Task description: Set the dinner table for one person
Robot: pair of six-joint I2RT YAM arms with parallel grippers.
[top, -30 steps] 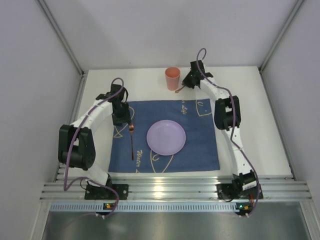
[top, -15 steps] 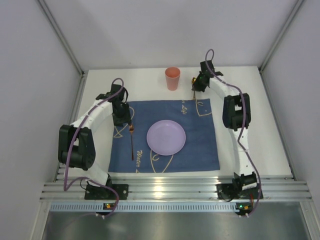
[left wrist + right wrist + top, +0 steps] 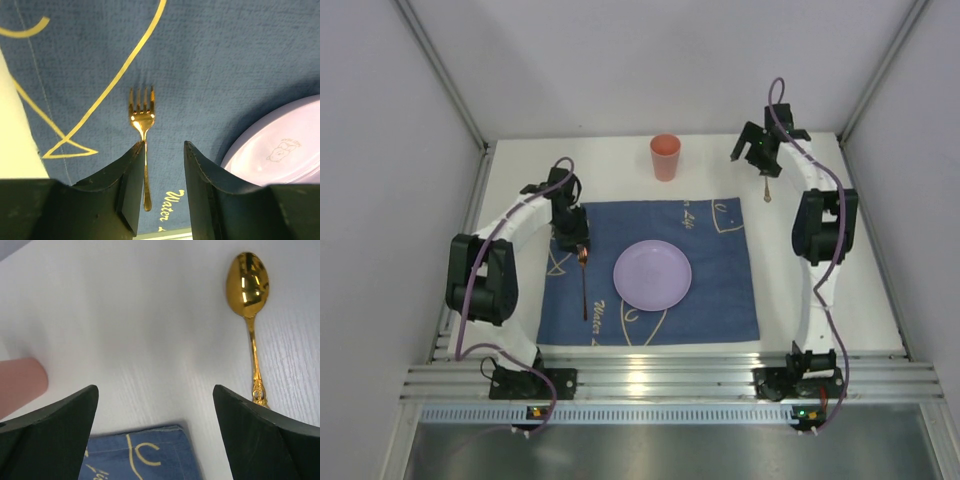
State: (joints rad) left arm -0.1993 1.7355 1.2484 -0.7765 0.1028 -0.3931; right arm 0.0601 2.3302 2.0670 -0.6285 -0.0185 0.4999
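Note:
A gold fork (image 3: 142, 117) lies on the blue placemat (image 3: 215, 60) left of the lilac plate (image 3: 652, 274). My left gripper (image 3: 162, 147) hangs over the fork's handle, open. The handle runs between the fingers, close against the left finger (image 3: 131, 170), and the fork (image 3: 584, 285) stays flat on the cloth. A gold spoon (image 3: 248, 290) lies on the white dinner table (image 3: 850, 270), just beyond the placemat's far right corner (image 3: 140, 452). My right gripper (image 3: 155, 390) is wide open above the table, left of the spoon (image 3: 767, 187), with nothing between its fingers.
A salmon cup (image 3: 665, 157) stands upright on the table behind the placemat (image 3: 720, 280); its side shows in the right wrist view as a pink shape (image 3: 20, 385). Grey walls close in the table at the left, right and back.
My right gripper carried the spoon from beside the cup to the right, then opened and left it on the table. My left gripper's jaws narrowed slightly over the fork.

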